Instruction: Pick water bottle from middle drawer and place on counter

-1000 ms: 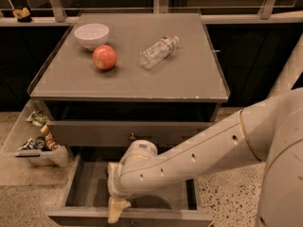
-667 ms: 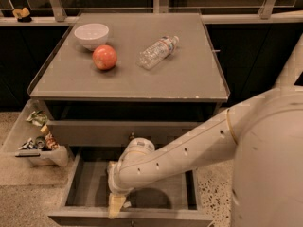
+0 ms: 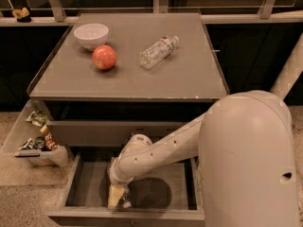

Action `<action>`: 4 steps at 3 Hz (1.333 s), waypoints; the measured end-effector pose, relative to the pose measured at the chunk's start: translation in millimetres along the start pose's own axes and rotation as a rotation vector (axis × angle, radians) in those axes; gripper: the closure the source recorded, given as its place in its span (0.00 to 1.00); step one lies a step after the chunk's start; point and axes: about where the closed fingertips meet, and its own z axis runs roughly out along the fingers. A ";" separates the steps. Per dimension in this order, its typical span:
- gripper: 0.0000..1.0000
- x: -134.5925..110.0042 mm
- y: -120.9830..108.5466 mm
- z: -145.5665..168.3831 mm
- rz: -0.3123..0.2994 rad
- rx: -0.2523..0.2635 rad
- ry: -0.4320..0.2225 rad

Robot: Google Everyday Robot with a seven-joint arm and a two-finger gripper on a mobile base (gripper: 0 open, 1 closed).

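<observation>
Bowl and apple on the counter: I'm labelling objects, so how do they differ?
The bowl is white and hollow; the apple is red-orange and solid. The bowl is wider than the apple. The bowl sits farther back; the apple lies just in front, slightly right. Both rest on the counter, away from the hand, which is down in the open drawer.

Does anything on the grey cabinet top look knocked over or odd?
Yes: the slim ribbed clear plastic bottle lies on its side on the flat grey counter, right of the round red apple. The gripper is low in the open grey middle drawer.
</observation>
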 end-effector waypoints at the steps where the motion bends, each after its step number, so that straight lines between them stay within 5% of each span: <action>1: 0.00 7.6 -14.3 9.3 0.029 0.021 0.021; 2: 0.00 19.8 -45.7 30.9 0.076 0.085 0.039; 4: 0.00 28.9 -45.6 51.0 0.094 0.078 0.068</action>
